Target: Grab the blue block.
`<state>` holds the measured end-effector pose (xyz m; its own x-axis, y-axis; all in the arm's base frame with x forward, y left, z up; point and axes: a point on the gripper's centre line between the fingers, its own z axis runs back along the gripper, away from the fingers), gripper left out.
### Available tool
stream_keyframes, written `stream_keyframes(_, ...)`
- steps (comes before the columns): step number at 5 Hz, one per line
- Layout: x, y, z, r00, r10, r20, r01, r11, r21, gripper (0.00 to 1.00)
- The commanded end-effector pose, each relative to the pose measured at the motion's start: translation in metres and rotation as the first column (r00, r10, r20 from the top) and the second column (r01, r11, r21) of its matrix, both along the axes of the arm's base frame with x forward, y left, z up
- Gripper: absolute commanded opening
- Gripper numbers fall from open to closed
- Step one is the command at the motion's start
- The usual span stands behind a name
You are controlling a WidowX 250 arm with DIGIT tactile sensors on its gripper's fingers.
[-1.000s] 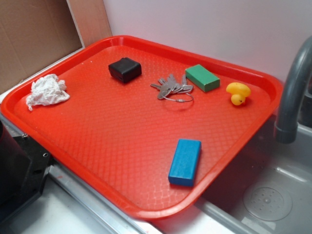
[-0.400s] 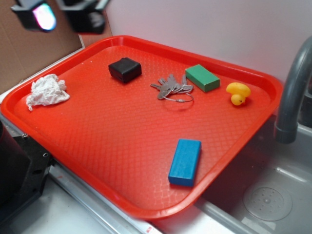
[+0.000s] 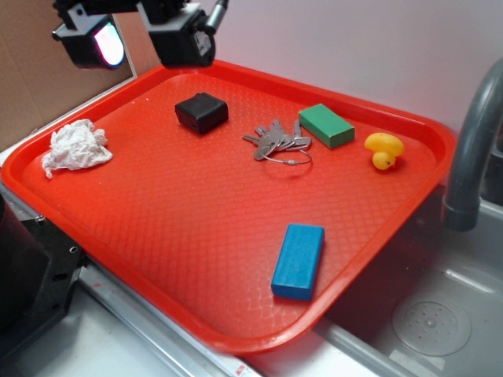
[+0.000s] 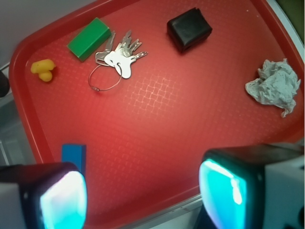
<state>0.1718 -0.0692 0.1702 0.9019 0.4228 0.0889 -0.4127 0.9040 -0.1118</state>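
Nearby, blue block (image 3: 299, 261) alone, keys (image 3: 277, 141) well apart

A red tray (image 3: 196, 228) is being rested partly over a metal sink (image 3: 440, 314), with a grey faucet (image 3: 471, 149) rising at its right edge. A black squarish block (image 3: 201, 111), a bunch of keys (image 3: 277, 141) on a wire ring, a green block (image 3: 326, 125) and a yellow rubber duck (image 3: 383, 149) are lying along the tray's far side, the keys lying just beside the green block. A crumpled white tissue (image 3: 75, 147) is lying near the tray's left rim, well apart from the duck.
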Motion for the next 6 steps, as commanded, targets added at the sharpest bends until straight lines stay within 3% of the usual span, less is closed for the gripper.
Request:
stream_keyframes(1,0.020,-0.013,-0.014,0.996,0.049,0.079,-0.049,0.999,-0.007,1.00)
stream_keyframes(3,0.047,-0.041,-0.070,0.997,0.070,0.037,-0.070,0.997,-0.013,1.00)
stream_keyframes(5,0.067,-0.080,-0.103,0.998,-0.028,-0.049,0.027,0.999,-0.026,1.00)
stream_keyframes(6,0.064,-0.105,-0.114,0.991,-0.085,-0.100,0.083,0.996,-0.019,1.00)
